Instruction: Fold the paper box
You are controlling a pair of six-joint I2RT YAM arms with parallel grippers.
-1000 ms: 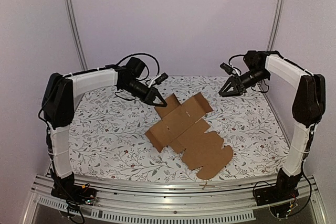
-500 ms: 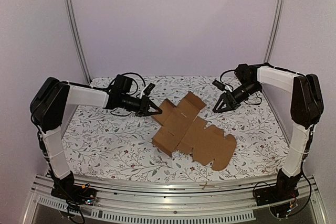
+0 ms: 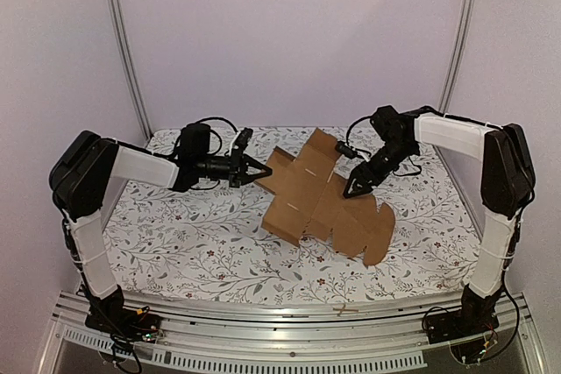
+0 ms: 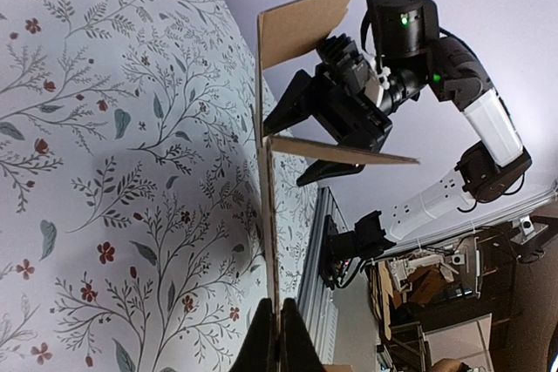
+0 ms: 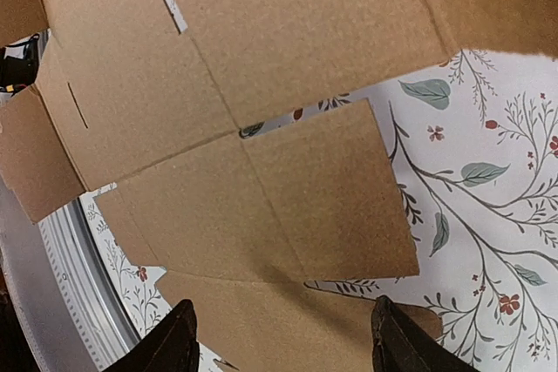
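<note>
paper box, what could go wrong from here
1. The left gripper pinches the paper box only at one edge, so the sheet could slip out or bend there.
2. The right gripper is open over the sheet and holds nothing. If it pushes down away from a crease, a panel might buckle instead of folding.

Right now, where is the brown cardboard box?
In the top view, the paper box is unfolded in the middle of the table, between the arms. The left gripper pinches its left edge; the open right gripper hovers at its right side.
</note>
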